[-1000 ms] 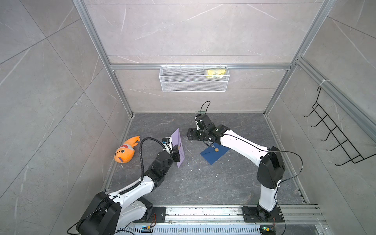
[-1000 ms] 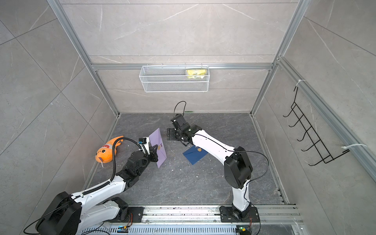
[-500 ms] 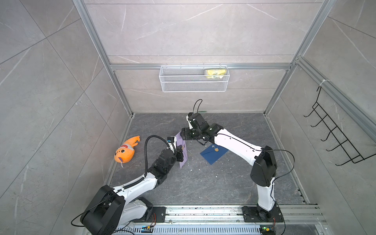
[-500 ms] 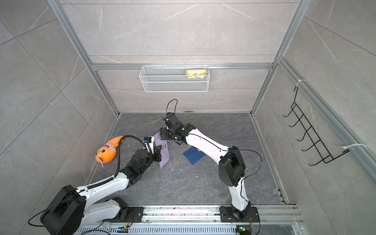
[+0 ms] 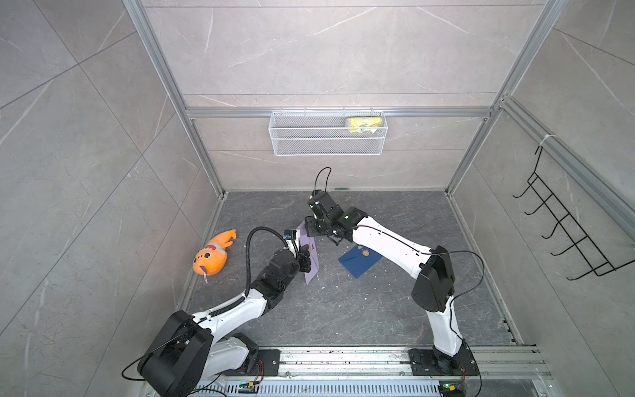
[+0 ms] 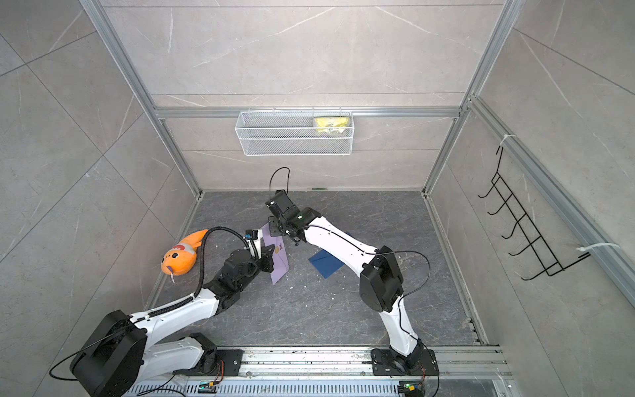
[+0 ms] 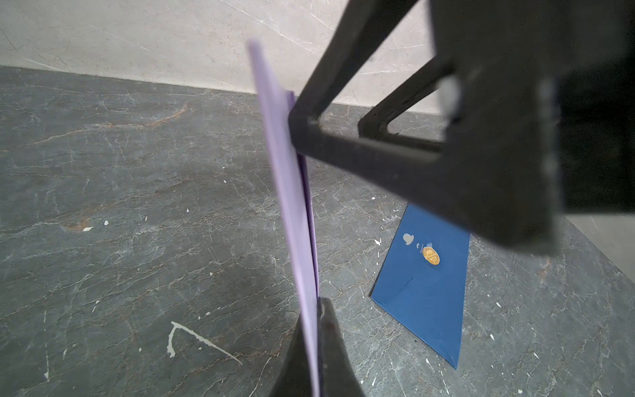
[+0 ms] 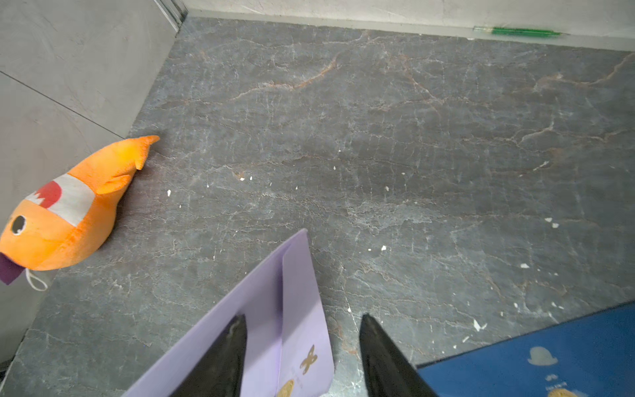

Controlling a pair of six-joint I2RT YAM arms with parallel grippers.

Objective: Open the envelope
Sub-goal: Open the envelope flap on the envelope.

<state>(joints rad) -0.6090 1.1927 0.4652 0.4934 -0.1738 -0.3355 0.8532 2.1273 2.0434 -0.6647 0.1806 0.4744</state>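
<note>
- Envelope, the purple one, stands on edge and nearly upright near the middle of the counter, between my two arms. Its flap faces my right arm.
- Farthest left, an orange fish plush lies by the left wall, well apart from the envelope.
- My left pincer is pressed together on the envelope's edge nearest that arm, one finger on each face. The left wrist view shows the paper edge-on, running away from the grip.
- My right pincer sits at the envelope's upper corner with its jaws spread, and the flap's free edge lies in the gap between the fingers. In the left wrist view one fingertip meets the flap side.
- Just right of that, a blue envelope lies flat under my right forearm, its gold seal facing up.
- On the back wall hangs a white wire basket with a yellow packet in its right end.
- On the right wall hangs a black hook rack.
</note>
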